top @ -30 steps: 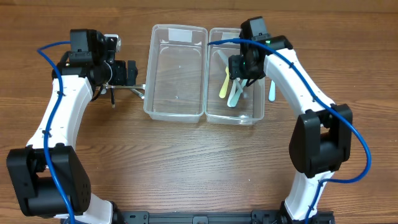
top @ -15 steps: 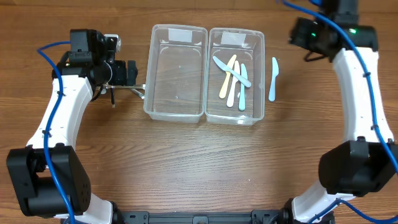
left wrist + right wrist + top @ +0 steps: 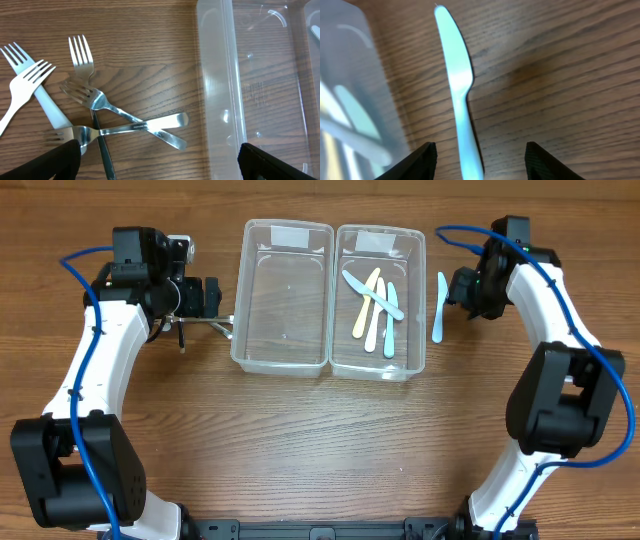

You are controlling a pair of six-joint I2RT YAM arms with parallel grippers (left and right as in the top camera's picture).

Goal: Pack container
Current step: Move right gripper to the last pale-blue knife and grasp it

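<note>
Two clear plastic containers stand side by side. The left container (image 3: 240, 290) is empty. The right container (image 3: 378, 373) holds several plastic knives (image 3: 375, 305). A light blue plastic knife (image 3: 438, 307) lies on the table just right of it and also shows in the right wrist view (image 3: 457, 80). My right gripper (image 3: 462, 290) is open, with its fingers still above the table, close to that knife. My left gripper (image 3: 195, 295) is open and empty above a pile of metal forks (image 3: 125, 125) and white plastic forks (image 3: 25, 85), left of the empty container (image 3: 220, 90).
The metal forks lie crossed on the wood (image 3: 205, 327) between my left gripper and the left container's wall. The right container's wall shows at the left edge of the right wrist view (image 3: 350, 100).
My right arm left the right container, swung out to the far right, then came back down over the light blue knife on the table. The left arm has not moved.
</note>
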